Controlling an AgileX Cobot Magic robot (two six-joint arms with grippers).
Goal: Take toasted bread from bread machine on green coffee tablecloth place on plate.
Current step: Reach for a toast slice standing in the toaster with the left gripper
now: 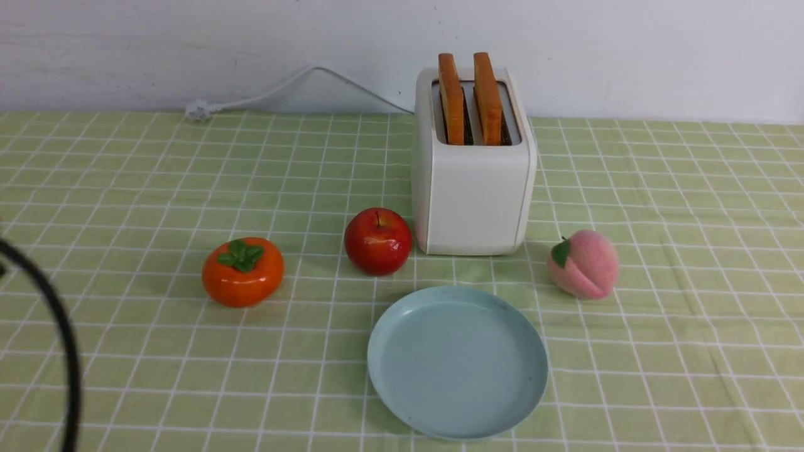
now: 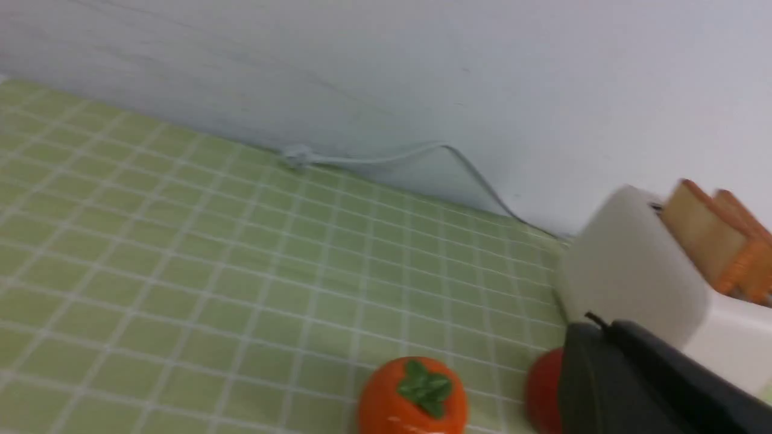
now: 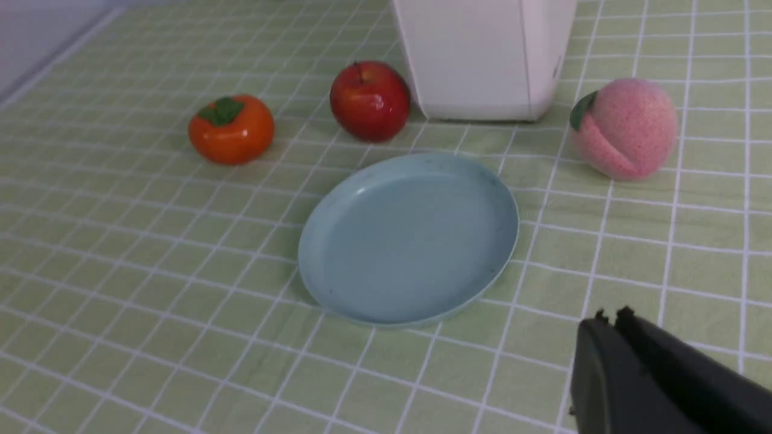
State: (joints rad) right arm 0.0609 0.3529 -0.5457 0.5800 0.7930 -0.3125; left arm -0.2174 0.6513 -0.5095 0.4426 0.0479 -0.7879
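Note:
The white bread machine (image 1: pixel 472 188) stands at the back middle of the green checked tablecloth (image 1: pixel 125 188). Two slices of toasted bread (image 1: pixel 451 97) (image 1: pixel 487 97) stand upright in its slots. The pale blue plate (image 1: pixel 457 361) lies empty in front of it. Neither gripper shows in the front view. In the left wrist view my left gripper (image 2: pixel 600 325) is shut and empty, with the bread machine (image 2: pixel 633 277) and the toasted bread (image 2: pixel 702 241) beyond it. In the right wrist view my right gripper (image 3: pixel 609 316) is shut and empty, near the plate (image 3: pixel 410 241).
A red apple (image 1: pixel 377 241) sits left of the bread machine's base, an orange persimmon (image 1: pixel 242 271) further left, a pink peach (image 1: pixel 583 263) to the right. The white power cord (image 1: pixel 276 91) runs along the back wall. A black cable (image 1: pixel 56 326) arcs at the left edge.

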